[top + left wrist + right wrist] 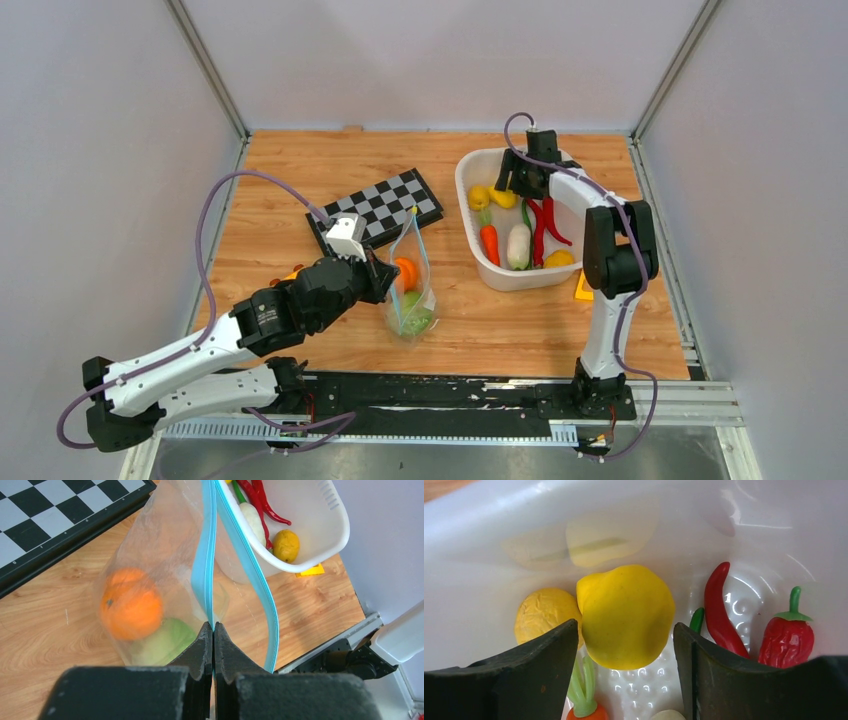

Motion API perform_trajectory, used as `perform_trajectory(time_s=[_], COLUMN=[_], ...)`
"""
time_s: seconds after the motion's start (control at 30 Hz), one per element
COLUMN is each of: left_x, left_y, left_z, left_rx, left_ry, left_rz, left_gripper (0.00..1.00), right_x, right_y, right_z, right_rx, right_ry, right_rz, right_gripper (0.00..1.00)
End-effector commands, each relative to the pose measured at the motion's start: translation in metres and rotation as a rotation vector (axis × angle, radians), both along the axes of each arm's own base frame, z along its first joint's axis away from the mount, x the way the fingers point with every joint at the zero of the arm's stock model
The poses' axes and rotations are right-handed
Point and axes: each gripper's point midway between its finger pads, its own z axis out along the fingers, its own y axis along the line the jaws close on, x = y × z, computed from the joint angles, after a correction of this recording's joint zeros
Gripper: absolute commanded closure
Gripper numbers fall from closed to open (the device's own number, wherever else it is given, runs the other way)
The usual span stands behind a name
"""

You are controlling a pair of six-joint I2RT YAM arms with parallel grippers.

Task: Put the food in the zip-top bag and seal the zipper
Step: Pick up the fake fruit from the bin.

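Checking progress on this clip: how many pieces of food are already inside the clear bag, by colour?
orange fruit: 1
green cabbage: 1
Total in the bag: 2

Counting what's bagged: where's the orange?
Top view: inside the bag, mid-table, the orange lies beside the cabbage, just right of the left gripper, which pinches the zipper. The basket stands farther right.

One bag [165, 535], one orange [131, 604], one cabbage [166, 640], one basket [312, 510], one chessboard [45, 515]
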Motion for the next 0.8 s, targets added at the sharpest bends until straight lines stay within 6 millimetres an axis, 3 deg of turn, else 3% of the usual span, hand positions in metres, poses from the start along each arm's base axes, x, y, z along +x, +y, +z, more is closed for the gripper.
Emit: perform_trajectory(time_s=[0.0,0.13,0.2,0.43,0.77], left_x=[0.002,0.001,0.001,0.000,-0.001], left_y=[-0.006,-0.005,-0.005,-0.006,-0.009], left_z=[0.010,0.010,0.009,0.008,0.005], left_rx=[-0.025,-0.030,-0.032,-0.034,-0.037], left_ry=[-0.025,-0.021,-0.019,-0.014,-0.006], left_rz=[-0.013,-0.013,-0.012,-0.017,-0.028], left_gripper=[1.00,1.00,1.00,1.00,1.00], right_x=[0.004,-0.001,-0.002,-0.015,-0.052], right_y=[0.005,0.006,0.006,-0.002,-0.018], right_z=[0.000,-0.004,0.000,0.029,0.076], right_rx=[0.017,0.027,0.028,0.020,0.014], right_ry=[-0.014,0.006,-0.003,-0.072,-0.183], right_rz=[0.042,0.048,0.052,0.027,-0.013], right_gripper=[0.33,0.40,0.49,0.66,0.67])
